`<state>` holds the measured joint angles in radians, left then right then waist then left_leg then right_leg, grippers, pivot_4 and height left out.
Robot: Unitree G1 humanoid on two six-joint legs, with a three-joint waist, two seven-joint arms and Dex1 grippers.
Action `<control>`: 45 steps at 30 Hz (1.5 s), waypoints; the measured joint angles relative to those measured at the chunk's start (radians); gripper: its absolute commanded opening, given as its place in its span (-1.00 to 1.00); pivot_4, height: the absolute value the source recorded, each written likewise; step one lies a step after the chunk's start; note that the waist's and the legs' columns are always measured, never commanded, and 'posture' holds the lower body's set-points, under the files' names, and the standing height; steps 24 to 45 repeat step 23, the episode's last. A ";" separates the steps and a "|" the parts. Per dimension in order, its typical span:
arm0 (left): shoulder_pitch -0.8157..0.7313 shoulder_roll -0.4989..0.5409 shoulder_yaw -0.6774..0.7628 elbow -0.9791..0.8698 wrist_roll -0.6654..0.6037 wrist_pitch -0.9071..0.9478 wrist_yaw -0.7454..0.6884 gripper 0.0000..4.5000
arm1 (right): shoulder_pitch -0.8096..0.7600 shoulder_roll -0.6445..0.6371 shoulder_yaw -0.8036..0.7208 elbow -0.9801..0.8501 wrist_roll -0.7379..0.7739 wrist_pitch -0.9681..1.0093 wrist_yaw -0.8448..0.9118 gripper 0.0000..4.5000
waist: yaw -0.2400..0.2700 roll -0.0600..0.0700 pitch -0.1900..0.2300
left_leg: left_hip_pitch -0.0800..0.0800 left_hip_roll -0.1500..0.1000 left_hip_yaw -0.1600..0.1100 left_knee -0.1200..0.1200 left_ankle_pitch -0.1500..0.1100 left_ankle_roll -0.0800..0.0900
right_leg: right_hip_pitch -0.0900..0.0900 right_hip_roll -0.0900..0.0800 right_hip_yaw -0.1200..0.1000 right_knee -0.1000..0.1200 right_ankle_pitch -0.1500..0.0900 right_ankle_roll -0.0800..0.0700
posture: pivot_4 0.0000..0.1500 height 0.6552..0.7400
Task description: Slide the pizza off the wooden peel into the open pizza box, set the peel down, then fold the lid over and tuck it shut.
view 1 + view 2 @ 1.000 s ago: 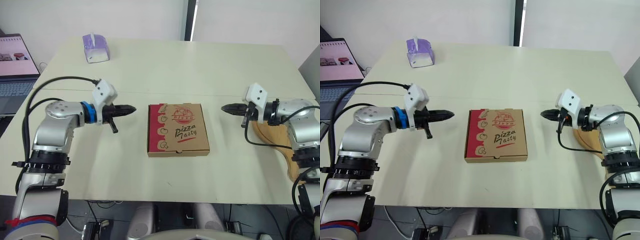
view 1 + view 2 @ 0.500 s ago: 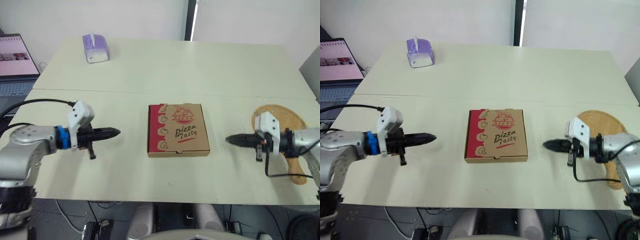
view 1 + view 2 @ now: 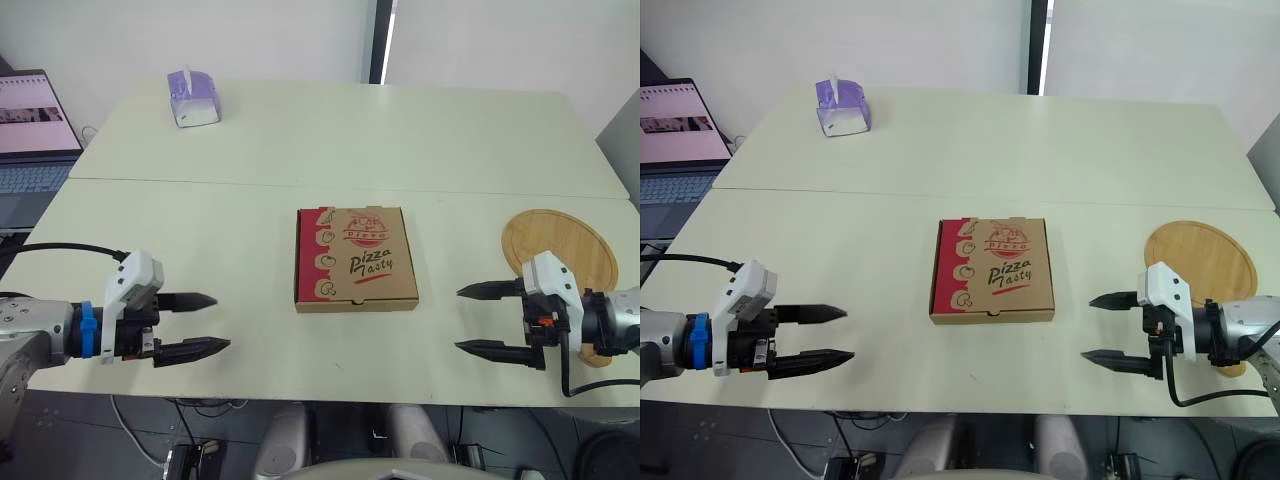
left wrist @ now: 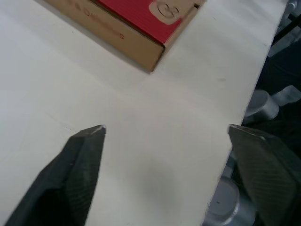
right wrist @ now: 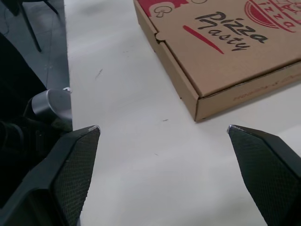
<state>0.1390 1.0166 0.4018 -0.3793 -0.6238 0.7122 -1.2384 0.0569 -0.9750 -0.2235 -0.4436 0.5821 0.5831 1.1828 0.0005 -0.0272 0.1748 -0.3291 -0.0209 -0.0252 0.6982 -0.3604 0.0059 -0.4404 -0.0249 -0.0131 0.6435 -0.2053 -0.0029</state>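
Pizza box [image 3: 356, 259] sits shut mid-bench [image 3: 300, 150], lid flat and the front flap tucked as far as I can tell, so what's left is basically a check. Left gripper [image 3: 221, 320] is off to the box's left and right gripper [image 3: 457, 319] to its right, both spread wide, holding nothing. Wooden peel [image 3: 560, 248] lies flat further right of the box. If pressing that flap, go gentle: thin, light brown cardboard will probably skate on the smooth bench. The peel's a round pale board with a darker rim.
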 measured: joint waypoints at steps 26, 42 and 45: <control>-0.458 0.134 0.062 1.138 0.277 -0.444 0.145 0.98 | -0.500 -0.346 -0.156 1.462 -0.330 -0.514 0.078 1.00 | -0.032 0.004 0.002 | 0.002 0.001 0.007 -0.002 0.000 0.001 | -0.002 0.001 0.002 0.001 0.000 -0.002 | 1.00 1.00; -0.458 0.134 0.062 1.138 0.277 -0.444 0.145 0.98 | -0.500 -0.346 -0.156 1.462 -0.330 -0.514 0.078 1.00 | -0.032 0.004 0.002 | 0.002 0.001 0.007 -0.002 0.000 0.001 | -0.002 0.001 0.002 0.001 0.000 -0.002 | 1.00 1.00; -0.458 0.134 0.062 1.138 0.277 -0.444 0.145 0.98 | -0.500 -0.346 -0.156 1.462 -0.330 -0.514 0.078 1.00 | -0.032 0.004 0.002 | 0.002 0.001 0.007 -0.002 0.000 0.001 | -0.002 0.001 0.002 0.001 0.000 -0.002 | 1.00 1.00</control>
